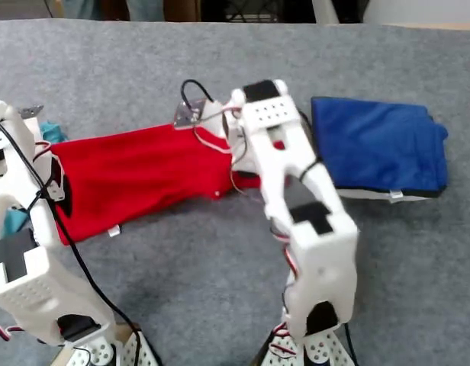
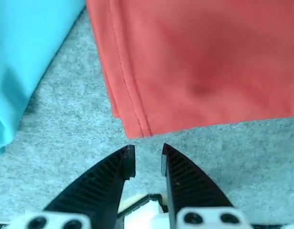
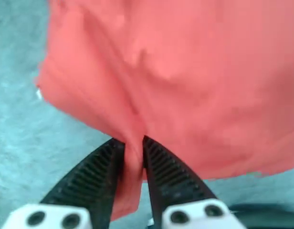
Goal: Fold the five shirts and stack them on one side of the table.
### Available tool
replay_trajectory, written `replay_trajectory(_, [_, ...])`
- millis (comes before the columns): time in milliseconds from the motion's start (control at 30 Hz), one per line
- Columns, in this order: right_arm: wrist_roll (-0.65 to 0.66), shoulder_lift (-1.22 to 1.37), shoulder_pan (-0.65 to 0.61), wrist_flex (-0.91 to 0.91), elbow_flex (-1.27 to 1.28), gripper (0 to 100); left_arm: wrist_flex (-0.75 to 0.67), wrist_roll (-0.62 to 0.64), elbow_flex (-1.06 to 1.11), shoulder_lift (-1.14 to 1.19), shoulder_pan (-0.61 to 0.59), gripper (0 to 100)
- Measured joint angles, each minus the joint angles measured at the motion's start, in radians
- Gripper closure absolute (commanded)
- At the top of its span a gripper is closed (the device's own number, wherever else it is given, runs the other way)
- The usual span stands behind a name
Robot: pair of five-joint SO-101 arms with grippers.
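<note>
- The right gripper (image 3: 132,143) is clamped on a pinched-up ridge of the red shirt (image 1: 143,179), with the cloth gathered between its jaws and hanging slack around them.
- The left gripper (image 2: 148,155) has its jaws a little apart with nothing between them. It sits over the bare grey cover, just short of the shirt's hemmed corner.
- The red shirt lies spread across the table (image 1: 220,290), from near the left edge toward the middle. The right arm holds its end nearest the centre.
- A teal shirt (image 2: 27,57) lies just beside the red one at the left edge, partly under the left arm.
- A folded blue shirt (image 1: 376,145) rests toward the right edge on a pale folded layer (image 1: 365,195), well apart from the red one.
- By my judgement the cloth is light, limp and soft. It should sag and drag rather than hold a shape, and the felt-like cover may cling to it.
- The double-stitched hem corners look like the firmest places to grip. A mid-panel pinch like the present one would likely bunch the fabric.
- A small white tag (image 1: 113,231) shows at the red shirt's near edge. It is too small to read, and no legible writing appears anywhere.
</note>
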Motion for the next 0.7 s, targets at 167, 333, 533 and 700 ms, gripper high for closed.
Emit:
replay_trajectory(167, [0.031, 0.235, 0.002, 0.04, -0.35, 98.0, -0.028, 0.0, 0.0, -0.014, 0.002, 88])
replay_trajectory(333, [0.031, 0.43, 0.0, 0.044, -0.634, 86.8, -0.031, -0.002, 0.0, -0.069, 0.002, 88])
replay_trajectory(533, [-0.132, 0.525, -0.021, 0.106, -0.905, 69.7, -0.078, -0.002, 0.031, -0.127, 0.002, 88])
replay_trajectory(700, [-0.172, 0.548, -0.018, 0.129, -1.063, 84.7, -0.132, -0.003, 0.133, -0.175, 0.002, 88])
